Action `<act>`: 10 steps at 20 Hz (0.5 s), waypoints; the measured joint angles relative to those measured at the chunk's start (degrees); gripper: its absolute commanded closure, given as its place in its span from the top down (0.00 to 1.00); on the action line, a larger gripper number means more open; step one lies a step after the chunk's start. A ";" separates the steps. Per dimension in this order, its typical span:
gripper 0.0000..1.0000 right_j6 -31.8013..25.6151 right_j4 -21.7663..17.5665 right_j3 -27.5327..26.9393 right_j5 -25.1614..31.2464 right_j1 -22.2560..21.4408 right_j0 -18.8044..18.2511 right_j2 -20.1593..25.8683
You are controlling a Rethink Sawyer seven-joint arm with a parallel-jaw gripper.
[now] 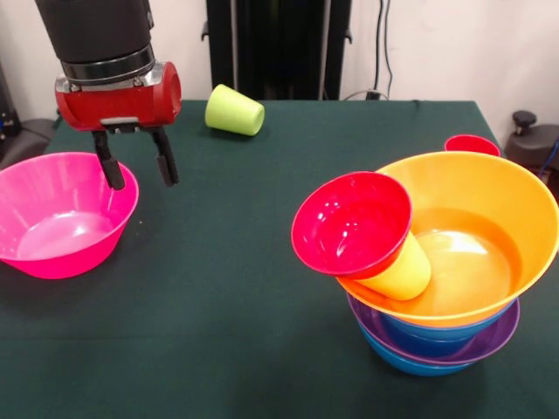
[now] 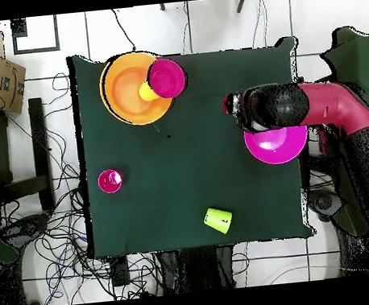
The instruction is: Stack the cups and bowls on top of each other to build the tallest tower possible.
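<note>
My gripper (image 1: pixel 135 164) is open and empty, hanging just above the right rim of the large pink bowl (image 1: pixel 61 214) at the table's left. The tower stands at the right: blue (image 1: pixel 410 360) and purple (image 1: pixel 476 343) bowls at the bottom and the wide orange bowl (image 1: pixel 489 188) on top. A yellow cup (image 1: pixel 400 272) lies tilted over the orange bowl's rim, with the small red bowl (image 1: pixel 351 223) tipped on it. A lime green cup (image 1: pixel 234 110) lies on its side at the back. A red cup (image 1: pixel 472 144) stands behind the tower. The translucent blue bowl is at the bottom of the tower.
In the overhead view the arm (image 2: pixel 296 104) reaches in from the right over the pink bowl (image 2: pixel 278 146). The tower (image 2: pixel 126 96) is at the top left, the red cup (image 2: pixel 109 181) at the left and the lime cup (image 2: pixel 218 220) near the bottom edge.
</note>
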 measured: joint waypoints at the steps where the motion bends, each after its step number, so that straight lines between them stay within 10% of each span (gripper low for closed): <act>1: 1.00 0.00 -0.04 0.00 0.00 0.01 -0.01 -0.01; 10: 1.00 0.00 -0.46 0.00 0.00 0.11 -0.19 -0.08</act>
